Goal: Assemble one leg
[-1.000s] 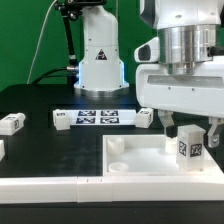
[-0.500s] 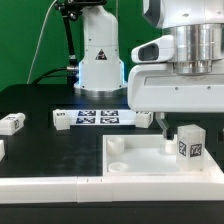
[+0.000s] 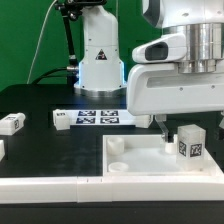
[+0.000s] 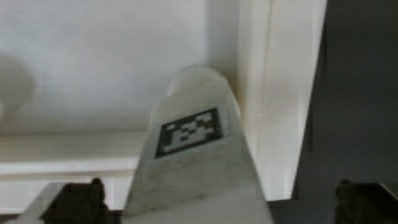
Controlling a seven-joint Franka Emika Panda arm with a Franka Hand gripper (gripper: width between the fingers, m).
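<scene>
- Exterior view: the leg stands upright on the big white square panel, near the panel's front corner on the exterior view's right. Its black-and-white tag faces the camera.
- The end effector hangs right above the leg. One finger comes down just beside the leg, on the exterior view's left. The other finger is partly hidden past the leg. The fingers look spread apart, with the leg between them and not pinched.
- I think the leg stands there because its bottom end goes into a round hole in the panel's corner (I cannot see that hole, the leg covers it). Another round hole shows at the panel's other front corner.
- The marker board lies flat on the black desk behind the panel. A spare white block sits well apart, on the exterior view's left.
- Wrist view: the leg fills the middle, and its tag is easy to see. Two dark fingertips show low down, one on each side, the left one close to the leg, the right one well apart from it. So the end effector is released and holds nothing.
- What is different: compared with the picture from one second ago, the arm's big white body has turned and now covers more of the marker board's end. The leg has not moved.
</scene>
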